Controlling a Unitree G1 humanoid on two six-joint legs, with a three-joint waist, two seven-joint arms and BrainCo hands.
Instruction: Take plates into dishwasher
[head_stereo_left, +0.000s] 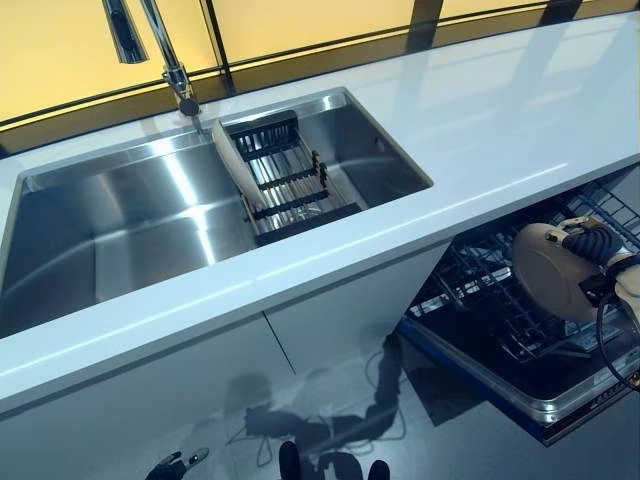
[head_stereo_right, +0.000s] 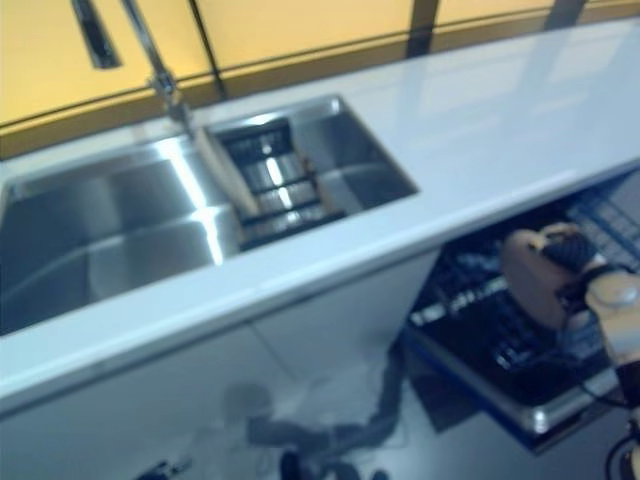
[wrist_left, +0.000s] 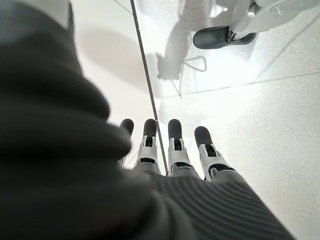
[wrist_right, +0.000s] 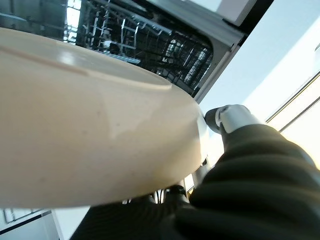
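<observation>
Over the rack: right hand (head_stereo_left: 600, 250) fingers curled on beige plate (head_stereo_left: 548, 270); keep it on edge
Rack (head_stereo_left: 490, 300): lower the plate between tines
Left hand (wrist_left: 165, 150): fingers straight, idle

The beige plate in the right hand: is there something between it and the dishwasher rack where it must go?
Nothing visible. The right hand holds the beige plate on edge above the open dishwasher rack, whose wires below it look free.

Most of the right hand (head_stereo_left: 592, 243) is hidden behind the beige plate (head_stereo_left: 548, 270) it grips, and the arm is cut off by the edge. The dishwasher rack (head_stereo_left: 500, 300) is partly hidden under the countertop (head_stereo_left: 480, 130). The left hand (wrist_left: 170, 150) is shown with its fingers, thumb and palm.
</observation>
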